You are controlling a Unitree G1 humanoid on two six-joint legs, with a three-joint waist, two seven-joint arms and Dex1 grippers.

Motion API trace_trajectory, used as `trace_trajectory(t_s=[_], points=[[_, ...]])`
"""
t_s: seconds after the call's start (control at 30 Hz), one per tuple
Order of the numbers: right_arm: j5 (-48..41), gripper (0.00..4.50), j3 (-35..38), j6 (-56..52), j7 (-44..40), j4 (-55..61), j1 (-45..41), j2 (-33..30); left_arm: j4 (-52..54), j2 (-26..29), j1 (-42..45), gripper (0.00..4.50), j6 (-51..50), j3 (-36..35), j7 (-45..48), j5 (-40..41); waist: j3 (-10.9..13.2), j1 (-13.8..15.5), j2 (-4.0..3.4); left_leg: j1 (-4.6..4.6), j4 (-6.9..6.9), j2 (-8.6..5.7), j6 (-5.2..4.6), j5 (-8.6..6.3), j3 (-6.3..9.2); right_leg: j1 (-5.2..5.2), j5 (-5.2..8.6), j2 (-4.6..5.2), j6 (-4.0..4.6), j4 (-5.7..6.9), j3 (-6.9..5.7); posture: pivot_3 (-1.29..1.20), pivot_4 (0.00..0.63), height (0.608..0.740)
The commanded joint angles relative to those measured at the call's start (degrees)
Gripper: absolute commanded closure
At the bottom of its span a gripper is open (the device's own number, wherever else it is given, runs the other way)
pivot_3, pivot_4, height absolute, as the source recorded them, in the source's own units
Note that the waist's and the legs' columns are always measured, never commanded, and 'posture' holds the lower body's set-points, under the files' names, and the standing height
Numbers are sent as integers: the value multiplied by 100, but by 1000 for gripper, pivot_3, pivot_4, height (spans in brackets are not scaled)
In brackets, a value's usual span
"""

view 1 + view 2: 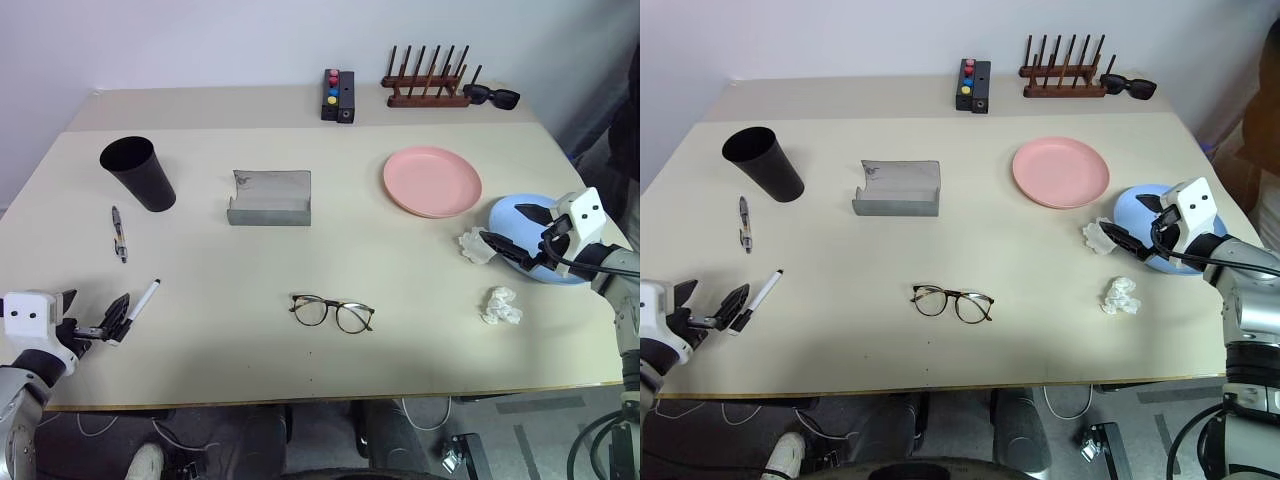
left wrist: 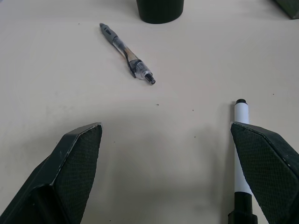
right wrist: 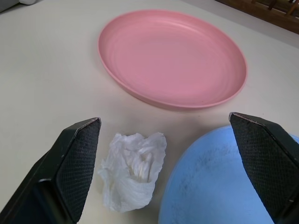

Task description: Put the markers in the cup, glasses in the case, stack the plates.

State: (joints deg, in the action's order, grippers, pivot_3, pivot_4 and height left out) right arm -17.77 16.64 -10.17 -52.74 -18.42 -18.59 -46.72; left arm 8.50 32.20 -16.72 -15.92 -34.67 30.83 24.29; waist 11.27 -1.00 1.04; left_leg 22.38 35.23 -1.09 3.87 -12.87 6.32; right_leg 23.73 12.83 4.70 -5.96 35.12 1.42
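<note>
Left gripper (image 1: 108, 318): fingers spread wide, nothing held; set at the table's (image 1: 420, 330) near left edge.
White marker (image 1: 141, 300): lying just beside one left finger.
Grey pen-like marker (image 1: 119, 233): flat, near the black cup (image 1: 138, 172).
Cup: upright, far left.
Grey case (image 1: 270, 197): lid open, mid-table.
Glasses (image 1: 332, 312): near centre front.
Pink plate (image 1: 432, 181): right of the case.
Crumpled tissues (image 3: 132, 170): one beside the blue plate (image 1: 535, 235), one nearer the front.
Right gripper (image 1: 512, 232): fingers spread, over the blue plate.
</note>
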Motion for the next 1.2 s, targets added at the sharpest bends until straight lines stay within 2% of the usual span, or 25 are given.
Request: trace_trajectory(t_s=[0.03,0.53,0.9,1.0,1.2], points=[[-30,0,53,208,-69,-117,-144,-32,141,46,3,34,127,-185,-28,30,0,-1,0,0,0,0,0,0,0,0,0,0,0,0,0,0,150,740],[36,0,-35,952,-302,-868,-295,105,8,88,159,34,161,-137,-29,3,0,-4,0,-1,0,0,0,0,0,-1,-1,0,0,0,0,0,150,740],[96,0,-296,1801,-593,-1341,-573,478,-129,317,576,34,22,-105,-69,0,0,-22,-1,-6,0,0,0,0,-1,-4,-1,-1,0,2,0,0,150,740],[35,0,-438,1909,-740,-1103,-563,679,-204,324,772,34,-195,-5,-246,-61,0,-17,0,-7,0,0,0,0,0,-5,-2,-2,-1,6,0,0,150,740],[-48,0,-953,1490,-621,307,-267,1220,-186,365,1172,34,-625,169,-607,-178,0,-12,0,-8,1,-1,0,1,2,-7,-3,-2,-4,9,0,0,150,740]])
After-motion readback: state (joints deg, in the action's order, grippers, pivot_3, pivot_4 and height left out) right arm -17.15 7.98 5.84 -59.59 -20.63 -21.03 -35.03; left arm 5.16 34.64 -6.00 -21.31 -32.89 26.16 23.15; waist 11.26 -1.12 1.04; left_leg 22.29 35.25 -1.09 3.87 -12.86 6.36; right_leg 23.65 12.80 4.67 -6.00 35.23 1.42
